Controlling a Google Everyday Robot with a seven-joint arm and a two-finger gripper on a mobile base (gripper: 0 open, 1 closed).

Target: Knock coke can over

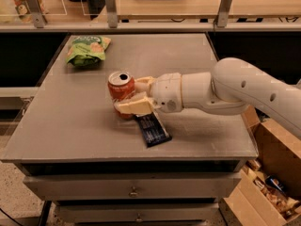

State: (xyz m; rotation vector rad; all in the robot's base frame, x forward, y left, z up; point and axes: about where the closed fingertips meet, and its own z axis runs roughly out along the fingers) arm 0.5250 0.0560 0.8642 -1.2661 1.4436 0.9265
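Observation:
The red coke can (120,86) stands near the middle of the grey table (197,126), leaning a little to the left, its silver top and dark opening showing. My gripper (128,95) reaches in from the right on a white arm (235,88). Its cream fingers (134,107) sit on either side of the can: one lies across the can's lower front, the other is behind its right side. Both touch the can.
A flat dark-blue snack bar wrapper (151,128) lies just in front of and right of the can, under the gripper. A green chip bag (87,50) lies at the back left. A cardboard box (268,187) of items stands on the floor at the right.

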